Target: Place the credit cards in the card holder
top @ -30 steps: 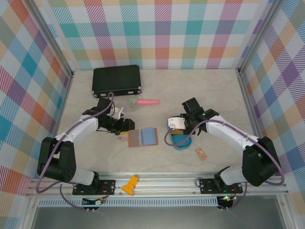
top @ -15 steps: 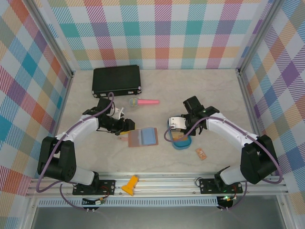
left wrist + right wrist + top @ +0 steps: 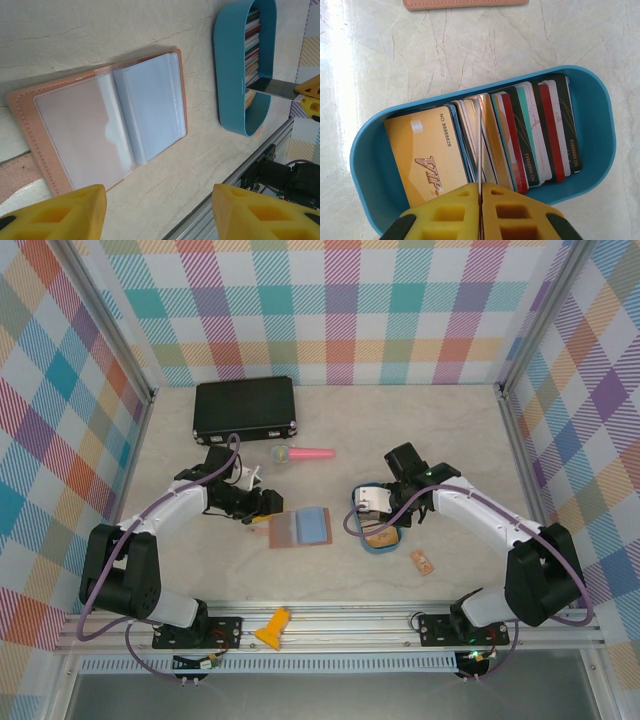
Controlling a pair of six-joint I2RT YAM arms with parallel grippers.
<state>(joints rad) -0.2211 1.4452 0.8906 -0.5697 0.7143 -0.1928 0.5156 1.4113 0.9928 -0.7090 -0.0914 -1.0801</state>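
Surface [image 3: 200, 560]: you have the card holder [image 3: 300, 528] lying open at its middle, clear sleeves up | blue tray [image 3: 385, 546] near its right edge, apart | your left tool [image 3: 160, 215] wide, holding nothing, by the holder | credit cards [image 3: 540, 130] packed upright in the tray | your right tool [image 3: 480, 192] pinches one.

On your bench [image 3: 200, 570]: black case [image 3: 245, 408] far left; pink-handled toy [image 3: 303, 453] near it; blue oval tray [image 3: 227, 75]; orange tag [image 3: 422, 561] right of tray.

card holder [image 3: 465, 3]: cut off, ahead of right gripper [image 3: 480, 195] jaws | credit card [image 3: 479, 140] between jaws: edge-on, face hidden | tray [image 3: 367, 165] wall under jaws: hidden
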